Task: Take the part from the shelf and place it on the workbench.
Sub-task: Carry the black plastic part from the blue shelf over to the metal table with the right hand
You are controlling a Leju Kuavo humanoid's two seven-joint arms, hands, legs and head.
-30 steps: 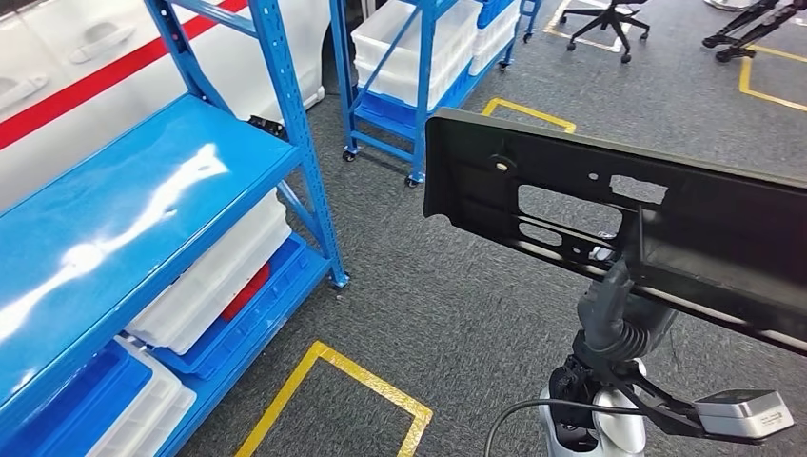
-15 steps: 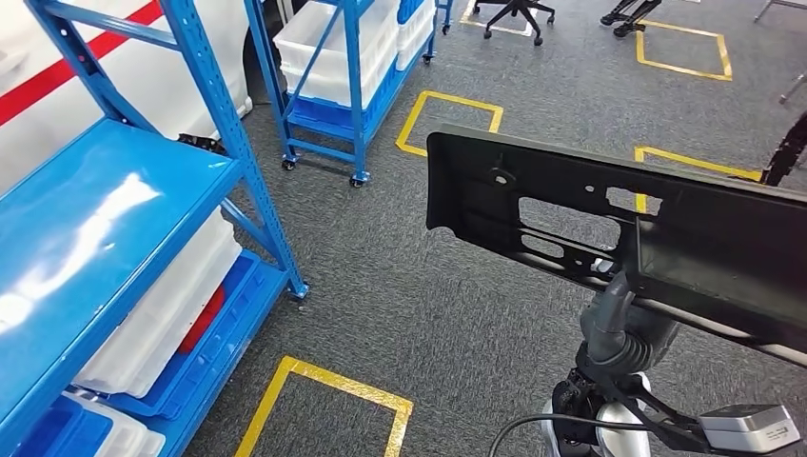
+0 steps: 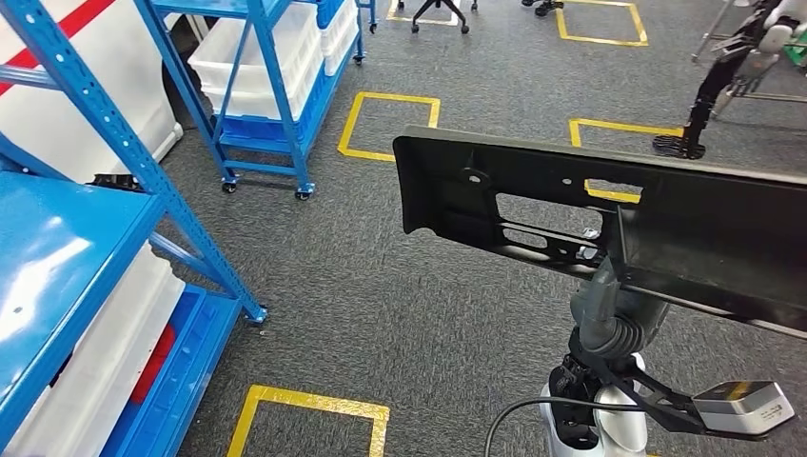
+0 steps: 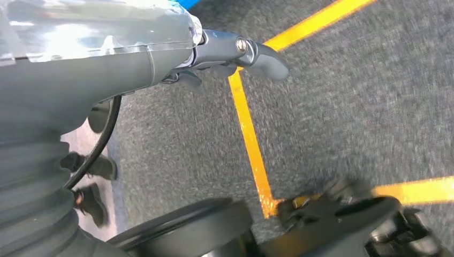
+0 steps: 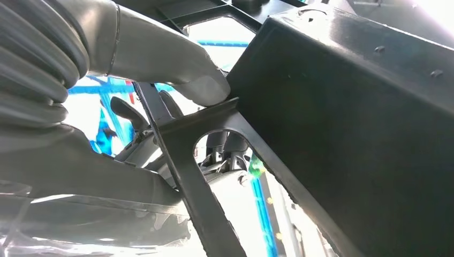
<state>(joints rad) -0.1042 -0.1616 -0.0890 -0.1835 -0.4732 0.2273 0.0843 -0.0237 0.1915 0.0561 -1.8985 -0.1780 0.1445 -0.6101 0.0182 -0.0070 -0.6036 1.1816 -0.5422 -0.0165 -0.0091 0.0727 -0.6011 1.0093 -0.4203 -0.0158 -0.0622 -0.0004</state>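
Grey carpet [image 3: 419, 314] with yellow floor squares [image 3: 314, 414] fills the scene; blue shelf [image 3: 57, 257] sits at 9 o'clock, a wheeled blue rack [image 3: 262, 86] at 11 o'clock. No worktop in sight. Black part [image 3: 609, 228] is off the shelf, held aloft at 3 o'clock, long and roughly level. Right hand [image 3: 600, 305] grips its lower rail from beneath, thumb [image 5: 176, 61] pressed against the frame edge. Left hand [image 4: 235, 51] hangs over the floor, holding nothing; whether its fingers are spread or curled I cannot tell.

Risks, judged: the grip looks off-centre, so the overhanging end could tilt or twist in the hand; the long end could strike a rack upright while turning.
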